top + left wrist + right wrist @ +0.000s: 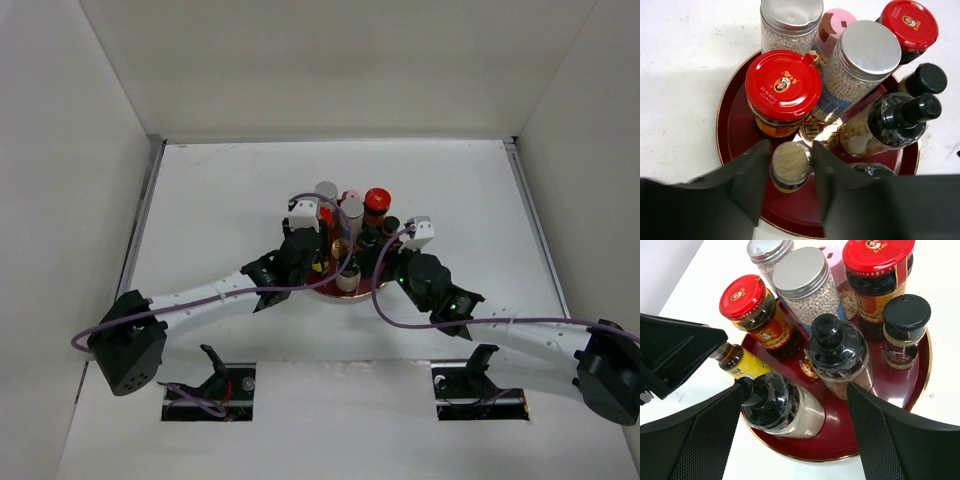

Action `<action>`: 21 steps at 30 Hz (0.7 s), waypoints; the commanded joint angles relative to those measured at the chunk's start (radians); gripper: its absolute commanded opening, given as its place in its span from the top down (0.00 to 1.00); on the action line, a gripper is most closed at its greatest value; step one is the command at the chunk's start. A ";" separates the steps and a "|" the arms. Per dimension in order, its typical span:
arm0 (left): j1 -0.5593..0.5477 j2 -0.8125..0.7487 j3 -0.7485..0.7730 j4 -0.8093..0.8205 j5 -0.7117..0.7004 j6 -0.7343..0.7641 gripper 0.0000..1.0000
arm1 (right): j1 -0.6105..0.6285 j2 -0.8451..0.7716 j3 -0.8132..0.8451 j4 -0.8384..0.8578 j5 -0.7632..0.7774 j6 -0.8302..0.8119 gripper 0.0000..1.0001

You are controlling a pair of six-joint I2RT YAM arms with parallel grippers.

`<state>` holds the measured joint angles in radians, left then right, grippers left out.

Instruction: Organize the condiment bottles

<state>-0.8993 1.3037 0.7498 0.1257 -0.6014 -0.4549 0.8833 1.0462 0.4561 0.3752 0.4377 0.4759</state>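
White table (220,190) with plain white walls around it carries a dark red round plate (735,130) near its middle, and the condiment bottles (350,215) stand crowded together on that plate. The left fingers (752,170) sit close against both sides of a little tan-capped bottle (790,165) at the plate's near edge, just in front of a red-lidded jar (783,85). Behind it are two silver-capped jars (867,50), a pink-capped bottle (837,27) and a second red-lidded jar (910,22). The right fingers (705,430) stand wide apart and grip nothing, with a black-topped bottle (777,407) between them.
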 commanded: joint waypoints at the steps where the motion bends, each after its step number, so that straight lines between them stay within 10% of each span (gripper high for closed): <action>1: -0.005 -0.017 0.043 0.084 -0.014 -0.004 0.55 | -0.002 -0.020 0.015 0.054 0.013 0.004 0.12; 7: -0.006 -0.032 0.037 0.084 -0.024 -0.001 0.23 | -0.002 -0.023 0.013 0.054 0.013 0.004 0.12; 8: -0.006 -0.034 0.039 0.086 -0.024 0.005 0.00 | -0.002 -0.026 0.012 0.054 0.013 0.004 0.12; 21: 0.038 -0.164 0.007 0.124 0.034 0.062 0.00 | -0.005 -0.139 -0.014 0.047 0.030 0.001 0.12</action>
<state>-0.8856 1.2228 0.7513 0.1749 -0.5930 -0.4244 0.8833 0.9539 0.4530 0.3748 0.4397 0.4755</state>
